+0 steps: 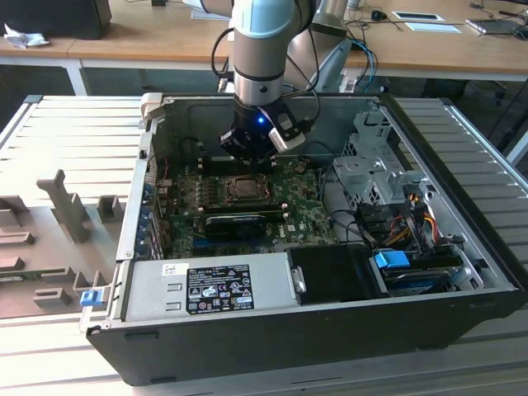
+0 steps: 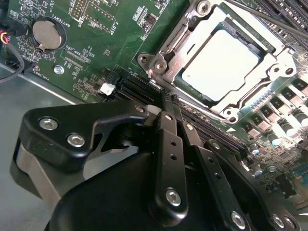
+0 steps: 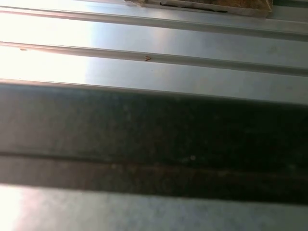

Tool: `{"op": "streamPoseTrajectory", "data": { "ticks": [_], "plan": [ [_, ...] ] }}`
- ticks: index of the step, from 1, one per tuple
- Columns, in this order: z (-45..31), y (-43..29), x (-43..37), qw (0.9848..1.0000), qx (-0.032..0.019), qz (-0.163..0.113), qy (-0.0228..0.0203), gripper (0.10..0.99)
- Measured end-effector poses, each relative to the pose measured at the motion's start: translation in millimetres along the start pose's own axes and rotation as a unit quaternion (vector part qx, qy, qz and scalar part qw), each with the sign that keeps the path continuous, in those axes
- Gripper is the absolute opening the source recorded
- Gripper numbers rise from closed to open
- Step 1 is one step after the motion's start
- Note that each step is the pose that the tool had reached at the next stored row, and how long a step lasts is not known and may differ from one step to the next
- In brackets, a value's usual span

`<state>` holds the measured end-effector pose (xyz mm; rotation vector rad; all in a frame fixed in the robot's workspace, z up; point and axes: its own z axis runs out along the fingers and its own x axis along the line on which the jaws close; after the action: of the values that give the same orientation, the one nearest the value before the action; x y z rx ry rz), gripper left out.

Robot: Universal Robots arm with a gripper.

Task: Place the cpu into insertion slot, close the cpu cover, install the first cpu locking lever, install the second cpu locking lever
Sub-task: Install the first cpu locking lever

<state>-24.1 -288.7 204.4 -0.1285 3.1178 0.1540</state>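
Note:
The cpu (image 2: 219, 65) lies flat in the insertion slot (image 1: 246, 188), its pale silver face showing through the window of the cpu cover (image 2: 250, 98). The cover is down over the chip. A thin metal lever rod (image 2: 250, 13) runs along one side of the socket; I cannot tell whether it is latched. My gripper (image 2: 166, 98) is shut with nothing between its black fingers (image 2: 168, 144). Its tips hover beside a corner of the socket, over the black card slots. In the exterior view the gripper (image 1: 247, 148) hangs just behind the socket.
The green board (image 1: 305, 206) sits in an open black computer case (image 1: 330, 330). A long black card (image 1: 235, 224) lies in front of the socket, a power supply (image 1: 210, 289) nearer still. A drive cage (image 1: 375, 161) and cables stand on the exterior view's right. A coin battery (image 2: 46, 34) is on the board.

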Motion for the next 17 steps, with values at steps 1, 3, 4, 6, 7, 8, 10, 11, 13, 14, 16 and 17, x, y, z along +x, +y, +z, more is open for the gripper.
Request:
{"op": "streamPoseTrajectory", "data": {
  "ticks": [1, 3, 4, 6, 7, 8, 10, 11, 13, 14, 16, 17],
  "plan": [
    [0.2, 0.0, 0.0, 1.0, 0.0002, 0.0, 0.0, 0.106],
    [0.5, -0.2, 0.0, 1.0, 0.0006, 0.0, 0.0, 0.106],
    [0.8, -0.4, 0.1, 1.0, 0.0007, 0.0, 0.0001, 0.106],
    [1.4, -0.8, 0.1, 1.0, 0.0003, 0.0, -0.0001, 0.106],
    [1.8, -1.3, 0.1, 1.0, 0.0003, 0.0, -0.0002, 0.106],
    [2.1, -1.7, 0.1, 1.0, 0.0004, 0.0, -0.0001, 0.106],
    [3.0, -2.4, 0.3, 1.0, 0.0005, 0.0, 0.0, 0.106],
    [3.3, -2.6, 0.3, 1.0, 0.0004, 0.0, 0.0001, 0.106],
    [3.5, -2.7, 0.3, 1.0, -0.002, 0.0, -0.0001, 0.106],
    [3.7, -2.7, 0.2, 1.0, -0.0048, 0.0, -0.0005, 0.106],
    [3.6, -2.7, 0.3, 1.0, -0.0079, 0.0, -0.0007, 0.106],
    [3.7, -2.6, 0.2, 1.0, -0.0084, 0.0, -0.0008, 0.106]
  ]
}}
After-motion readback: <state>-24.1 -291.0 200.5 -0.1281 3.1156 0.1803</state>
